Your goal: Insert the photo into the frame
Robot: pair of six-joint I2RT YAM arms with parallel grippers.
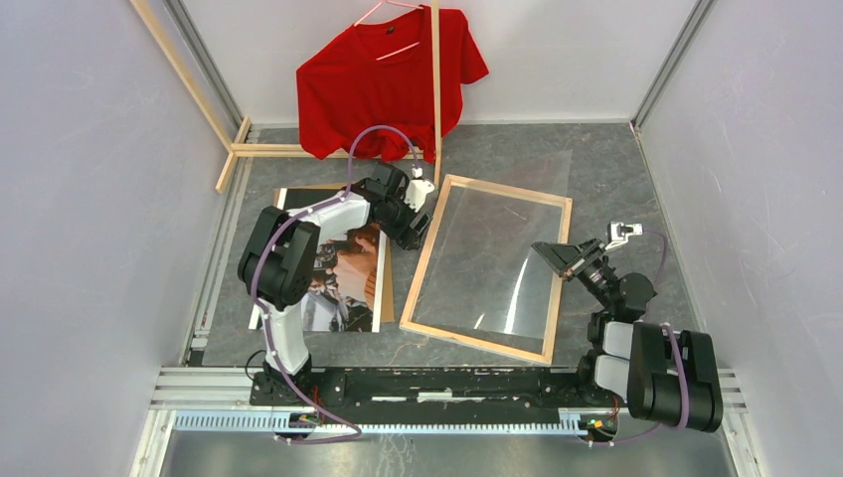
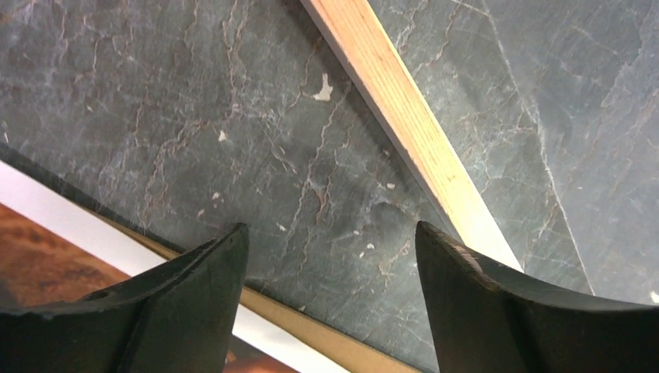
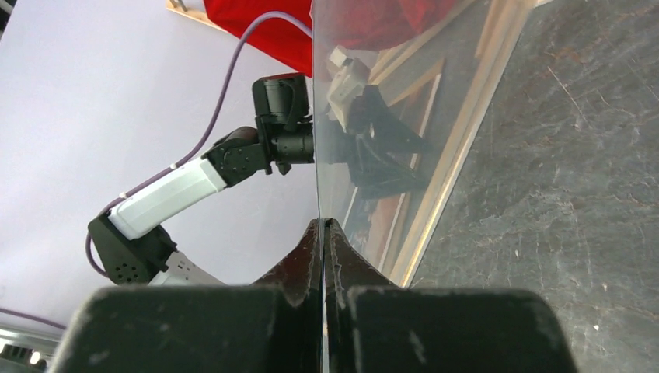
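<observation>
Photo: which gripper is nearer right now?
Left. The left gripper hangs open at the photo's edge facing the frame; the right gripper is across the frame, shut on the clear pane.

Pale walls (image 1: 89,199) enclosed a dark marbled tabletop (image 1: 616,179); a red T-shirt (image 1: 378,89) hung on a wooden rack (image 1: 273,151) at its far edge.

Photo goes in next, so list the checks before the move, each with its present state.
1. Right gripper shut on the clear pane: ok.
2. Pane tilted up off the frame: ok.
3. Left gripper open and empty: ok.
4. Photo face up, beside the frame: ok.
5. Left gripper over the photo's edge: not ok, it hangs over bare table between photo and frame.
6. Frame opening free of debris: cannot tell.
</observation>
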